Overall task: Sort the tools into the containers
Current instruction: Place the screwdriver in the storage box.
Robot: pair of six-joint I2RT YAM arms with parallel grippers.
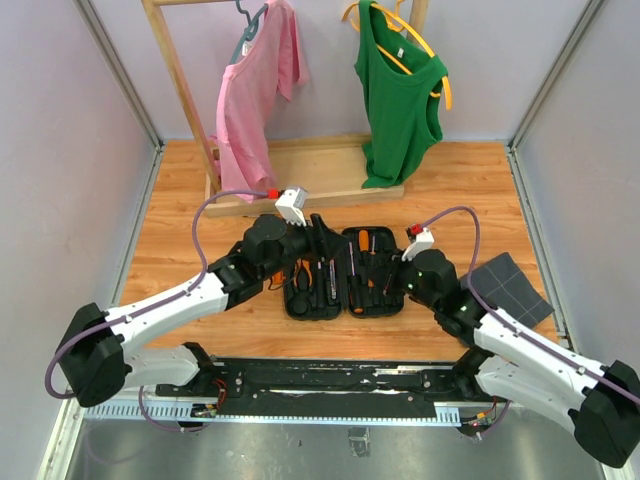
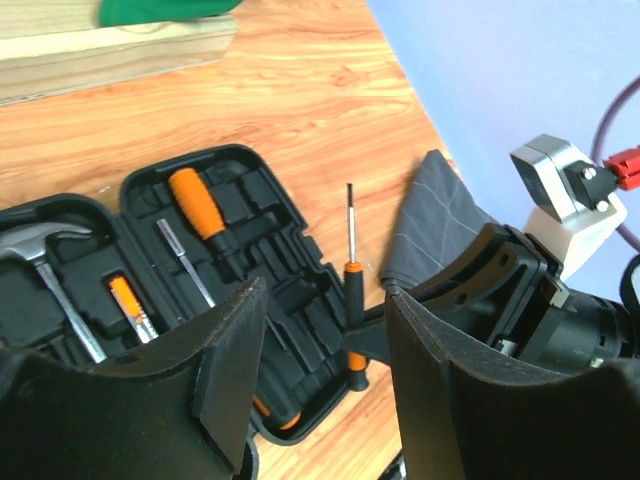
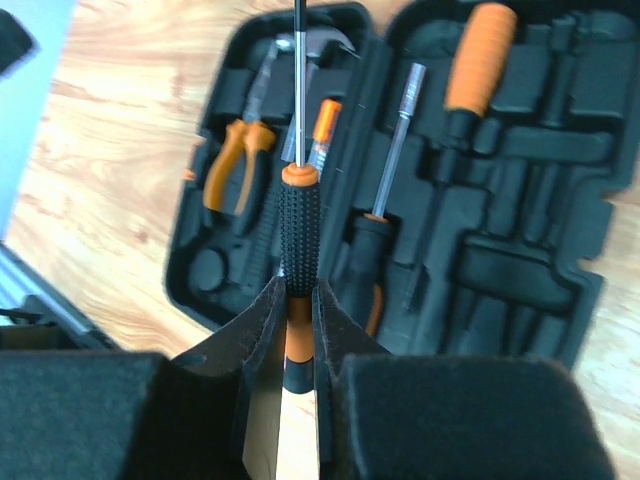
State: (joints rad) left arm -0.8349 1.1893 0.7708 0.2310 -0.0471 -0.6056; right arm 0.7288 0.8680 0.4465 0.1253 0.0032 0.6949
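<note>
The black tool case [image 1: 345,272] lies open in the middle of the wooden table. My right gripper [image 3: 297,290] is shut on a black-and-orange-handled screwdriver [image 3: 300,235] and holds it over the case's right edge, shaft pointing across the case. In the case lie orange-handled pliers [image 3: 235,175], a hammer [image 3: 322,42] and a fat orange-handled screwdriver [image 3: 478,65]. My left gripper [image 2: 325,300] is open and empty, hovering above the case's far left part [image 1: 320,243]. The left wrist view shows the held screwdriver [image 2: 352,285] beside the case [image 2: 290,300].
A dark grey flat cloth [image 1: 510,285] lies to the right of the case. A wooden clothes rack [image 1: 310,185] with a pink shirt [image 1: 255,90] and a green tank top [image 1: 398,95] stands at the back. Pale walls close both sides.
</note>
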